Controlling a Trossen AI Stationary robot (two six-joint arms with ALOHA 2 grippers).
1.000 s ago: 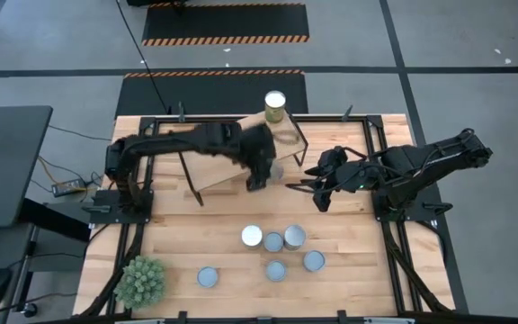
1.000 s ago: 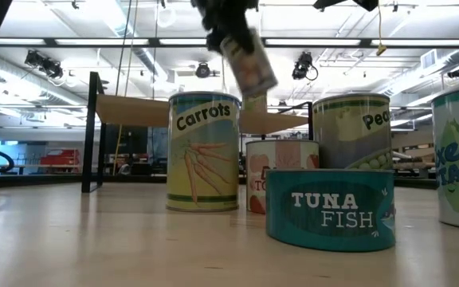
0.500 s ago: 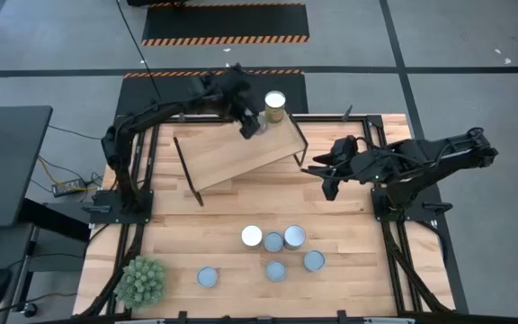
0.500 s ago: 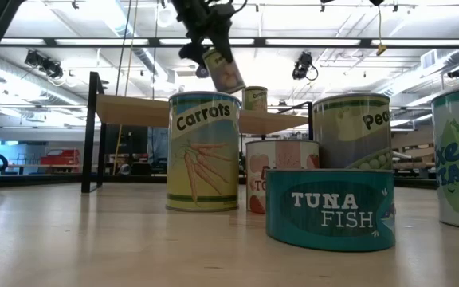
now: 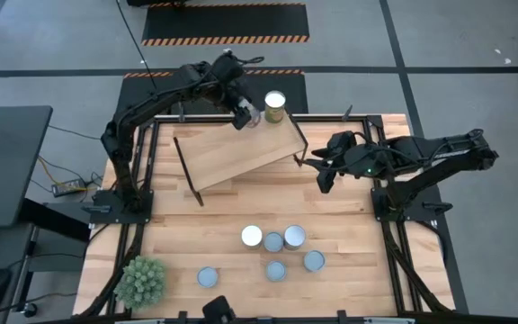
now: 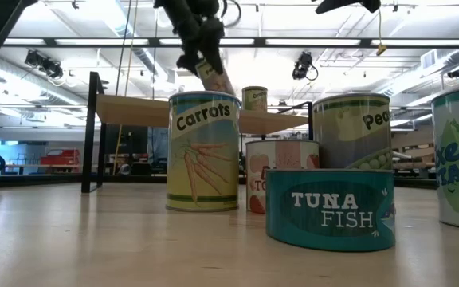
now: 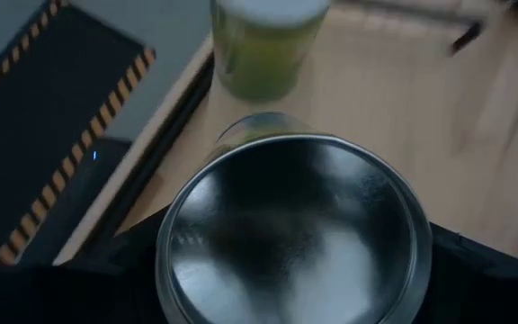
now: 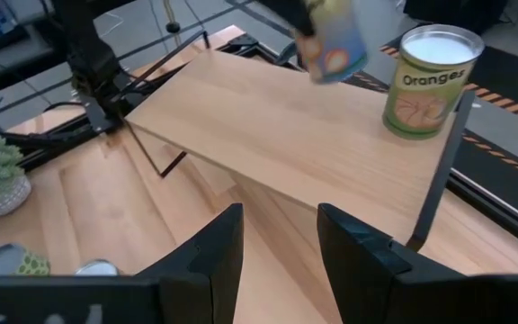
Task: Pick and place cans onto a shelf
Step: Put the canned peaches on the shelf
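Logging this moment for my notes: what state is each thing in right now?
Left gripper: shut on a can, tilted above the shelf.
Held can: airborne, tilted.
Oranges can: upright on the shelf.
Shelf: tilted.
Right gripper: open, empty.
Tuna can: on table.

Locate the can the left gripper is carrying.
In the high view, the carried can hangs tilted in the left gripper over the shelf's far edge, just left of the Oranges can.

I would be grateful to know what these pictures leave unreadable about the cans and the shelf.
- Held can, left wrist view: label hidden; only its end shows.
- Held can's label, low view: blurred.
- Shelf, low view: top surface hidden, seen edge-on.
- Tomato can, low view: name covered by tuna can.
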